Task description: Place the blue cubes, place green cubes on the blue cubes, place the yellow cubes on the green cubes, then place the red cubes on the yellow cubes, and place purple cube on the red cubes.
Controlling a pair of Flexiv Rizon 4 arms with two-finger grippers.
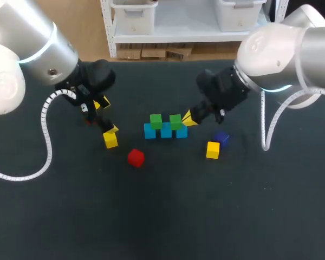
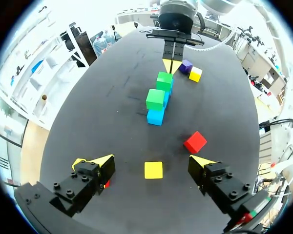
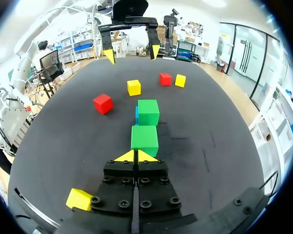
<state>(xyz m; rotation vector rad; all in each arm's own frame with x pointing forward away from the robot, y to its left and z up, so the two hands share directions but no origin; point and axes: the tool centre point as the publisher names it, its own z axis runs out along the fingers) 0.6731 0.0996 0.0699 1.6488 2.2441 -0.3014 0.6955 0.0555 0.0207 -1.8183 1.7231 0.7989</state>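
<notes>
Three blue cubes (image 1: pixel 166 132) stand in a row mid-table, with two green cubes (image 1: pixel 156 121) (image 1: pixel 176 121) on top. My right gripper (image 1: pixel 188 119) (image 3: pixel 136 156) is shut and empty, its tips just at the nearer green cube (image 3: pixel 144 140). My left gripper (image 1: pixel 108 116) (image 2: pixel 150 162) is open, with a yellow cube (image 1: pixel 110 140) (image 2: pixel 153 170) on the table just ahead between its fingers, untouched. A red cube (image 1: pixel 135 157) (image 2: pixel 195 142) lies in front of the row. A purple cube (image 1: pixel 222 138) and a second yellow cube (image 1: pixel 213 150) sit under my right arm.
Behind my left gripper the right wrist view shows another red cube (image 3: pixel 165 79) and another yellow cube (image 3: pixel 180 80) side by side. The near half of the black table (image 1: pixel 168 216) holds no objects.
</notes>
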